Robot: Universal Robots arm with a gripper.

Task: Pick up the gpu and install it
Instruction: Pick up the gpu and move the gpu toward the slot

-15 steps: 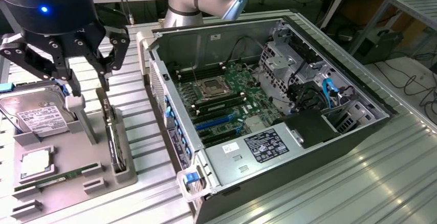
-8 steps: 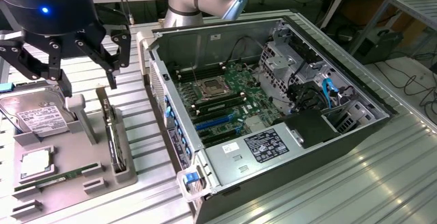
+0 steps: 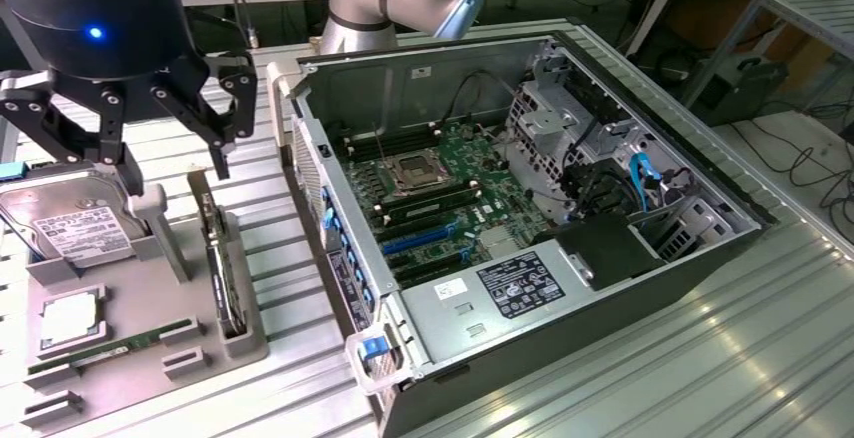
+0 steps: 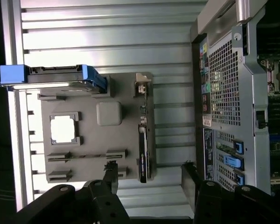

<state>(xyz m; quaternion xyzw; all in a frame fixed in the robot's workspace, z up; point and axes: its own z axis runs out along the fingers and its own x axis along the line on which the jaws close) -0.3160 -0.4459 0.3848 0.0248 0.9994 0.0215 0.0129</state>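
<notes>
1. Furthest to the exterior view's left, the hard drive [image 3: 74, 223] stands on edge in the grey tray [image 3: 163, 288]. It sits below the hand, on the side away from the computer case, and is not the part wanted.
2. The gripper [image 3: 174, 173] hovers above the tray with its jaws spread wide. It holds nothing and touches nothing.
3. The gpu [image 3: 224, 278] stands on edge in a slot along the tray's case-side rim, below the hand and clear of it. In the wrist view the gpu [image 4: 143, 149] runs lengthwise ahead of the gripper [image 4: 150, 169], within the gap between the two fingertips.
4. Judged by its look, the card is light and stiff but fragile:
   - Only its thin upper edge is exposed.
   - The pads should close across its thickness, near mid-length so it lifts level.
   - Light pressure should do, since the board's faces carry parts that could be crushed.
5. Beyond the hand, to the exterior view's right, the computer case [image 3: 641, 138] lies open, with the motherboard [image 3: 447, 188] in view.
</notes>
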